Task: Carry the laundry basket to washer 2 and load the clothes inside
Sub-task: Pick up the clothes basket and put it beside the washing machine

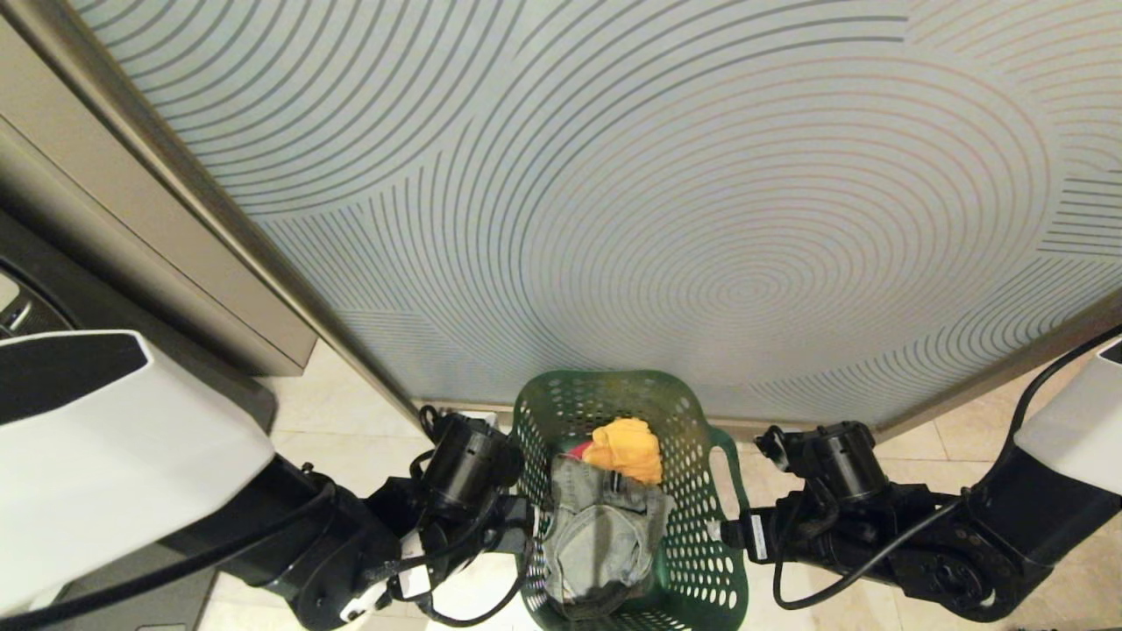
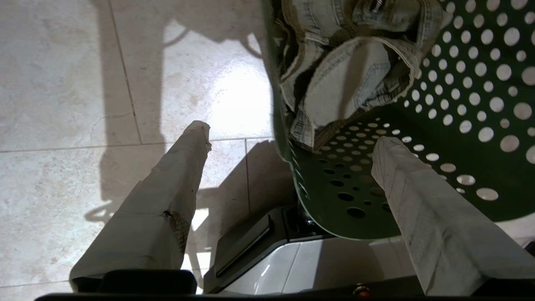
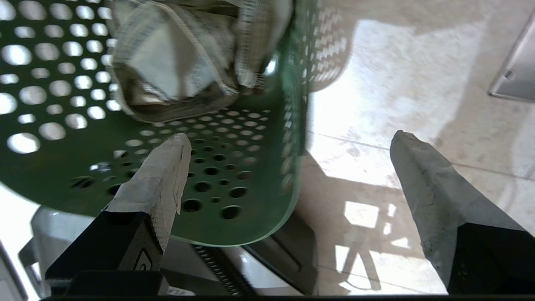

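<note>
Here the basket point(image 1: 697, 526) sits between both grippers, its long axis running away from the robot toward the patterned wall point(image 1: 701, 175). Inside lie jeans point(image 1: 600, 535), with a yellow cloth point(image 1: 627, 449) beyond them. The left gripper point(image 2: 288, 144) and right gripper point(image 3: 288, 140) each gape wide astride a side rim, holding nothing.

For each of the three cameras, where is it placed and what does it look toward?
Head view: from the robot's head, down on the laundry basket, both forearms flanking it.
Left wrist view: behind the left gripper, open astride the basket wall, facing the floor.
Right wrist view: behind the right gripper, open astride the opposite wall.
Shared: all three show the basket and the jeans.
</note>
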Controlling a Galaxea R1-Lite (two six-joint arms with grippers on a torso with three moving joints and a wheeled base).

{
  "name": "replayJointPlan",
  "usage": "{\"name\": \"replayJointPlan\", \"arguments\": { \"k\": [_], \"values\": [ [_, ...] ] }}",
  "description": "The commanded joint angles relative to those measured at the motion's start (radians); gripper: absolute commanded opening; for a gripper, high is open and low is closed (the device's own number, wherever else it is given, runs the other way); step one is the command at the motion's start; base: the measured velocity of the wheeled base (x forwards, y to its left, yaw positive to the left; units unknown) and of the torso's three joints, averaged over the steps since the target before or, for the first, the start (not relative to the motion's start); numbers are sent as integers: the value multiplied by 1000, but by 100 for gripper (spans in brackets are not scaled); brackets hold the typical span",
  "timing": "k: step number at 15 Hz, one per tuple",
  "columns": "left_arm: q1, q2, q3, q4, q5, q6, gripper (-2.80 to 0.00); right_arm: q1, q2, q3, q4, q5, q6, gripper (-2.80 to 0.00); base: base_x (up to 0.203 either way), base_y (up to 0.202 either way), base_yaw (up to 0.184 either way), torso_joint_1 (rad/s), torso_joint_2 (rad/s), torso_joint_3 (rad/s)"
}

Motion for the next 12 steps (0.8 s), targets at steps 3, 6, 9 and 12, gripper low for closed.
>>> {"name": "replayJointPlan", "arguments": {
  "k": [3,6,9,12],
  "values": [
    [-36,4,-9,5,26,0,0,-69,19,-56,-5,1,-28,0,0,0,0,0,0,0],
    [-36,-7,-6,10,38,0,0,-127,64,-79,-17,12,-73,0,0,0,0,0,0,0],
    [-36,-12,0,11,41,1,0,-132,110,-105,-110,34,-78,0,0,0,0,0,0,0],
    [-36,-21,3,11,41,1,0,-125,119,-130,-113,35,-78,0,0,0,0,0,0,0]
  ]
}}
